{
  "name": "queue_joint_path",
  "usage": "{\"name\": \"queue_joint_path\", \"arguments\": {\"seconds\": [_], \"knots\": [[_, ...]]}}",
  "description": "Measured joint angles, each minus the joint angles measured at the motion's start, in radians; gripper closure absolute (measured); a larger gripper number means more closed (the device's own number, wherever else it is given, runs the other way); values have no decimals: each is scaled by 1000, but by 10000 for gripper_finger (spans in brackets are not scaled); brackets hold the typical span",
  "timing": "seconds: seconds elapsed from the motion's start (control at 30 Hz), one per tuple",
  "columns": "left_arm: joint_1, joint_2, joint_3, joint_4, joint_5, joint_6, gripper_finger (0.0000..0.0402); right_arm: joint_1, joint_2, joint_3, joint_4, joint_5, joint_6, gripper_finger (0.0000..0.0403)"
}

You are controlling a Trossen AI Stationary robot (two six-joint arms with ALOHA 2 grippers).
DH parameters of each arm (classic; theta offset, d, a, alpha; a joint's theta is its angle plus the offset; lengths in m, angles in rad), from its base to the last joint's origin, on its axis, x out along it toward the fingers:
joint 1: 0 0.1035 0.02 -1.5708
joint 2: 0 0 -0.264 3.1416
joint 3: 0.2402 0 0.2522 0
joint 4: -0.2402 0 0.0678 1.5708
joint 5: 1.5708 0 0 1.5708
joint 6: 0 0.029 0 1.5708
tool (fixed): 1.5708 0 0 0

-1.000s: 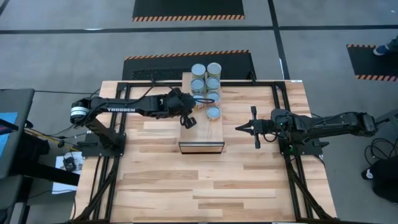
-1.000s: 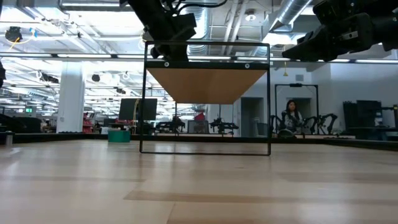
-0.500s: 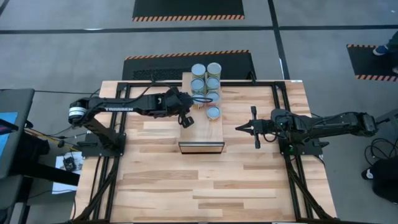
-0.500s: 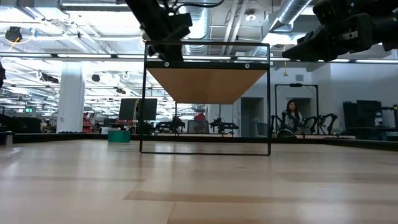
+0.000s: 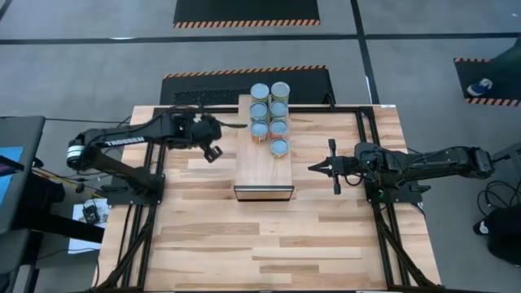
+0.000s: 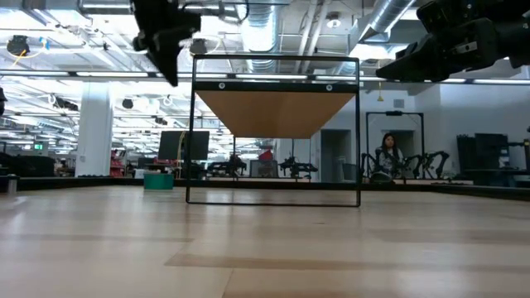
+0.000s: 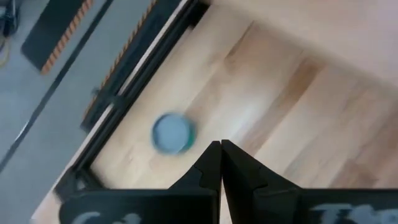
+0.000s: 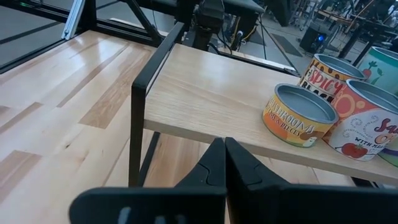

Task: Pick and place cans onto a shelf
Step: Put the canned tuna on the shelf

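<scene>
Seven small short metal cans with silvery-blue round tops (image 5: 269, 110) stand clustered at the far end of the long light-wood shelf (image 5: 262, 168); an eighth can (image 7: 171, 132) rests on the planked wooden bench (image 5: 203, 236) (seen in the left wrist view). The left gripper (image 5: 213, 151), fingers pressed together, hangs beside the shelf. The right gripper (image 5: 313, 167), likewise closed and empty, waits just right of the shelf.

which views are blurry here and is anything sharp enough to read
Left wrist view: motion-blurred, the lone can on the table only a soft blue disc. Right wrist view: sharp, label print on the short can on the shelf partly readable. Low view: backlit by ceiling lights, both arms dark silhouettes. High view: evenly lit, crisp.
</scene>
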Motion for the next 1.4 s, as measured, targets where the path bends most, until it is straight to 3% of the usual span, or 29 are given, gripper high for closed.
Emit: {"name": "queue_joint_path", "arguments": {"seconds": [0.1, 0.27, 0.47, 0.67, 1.1, 1.4], "knots": [[84, 5, -22, 9, 54, 74, 401, 0, 0, 0, 0, 0, 1, 394], [236, 5, -166, 145, 239, 240, 401, 0, 0, 0, -1, 0, 6, 394], [359, 6, -320, 270, 343, 379, 401, 0, 0, 0, -1, 0, 6, 394], [419, 6, -378, 384, 334, 467, 393, 0, 0, 0, -1, 0, 6, 394], [504, 15, -468, 523, 385, 566, 294, 0, 0, 0, -1, 1, 7, 394], [527, 15, -517, 644, 369, 625, 269, 0, 0, 0, -1, 1, 7, 394]]}}
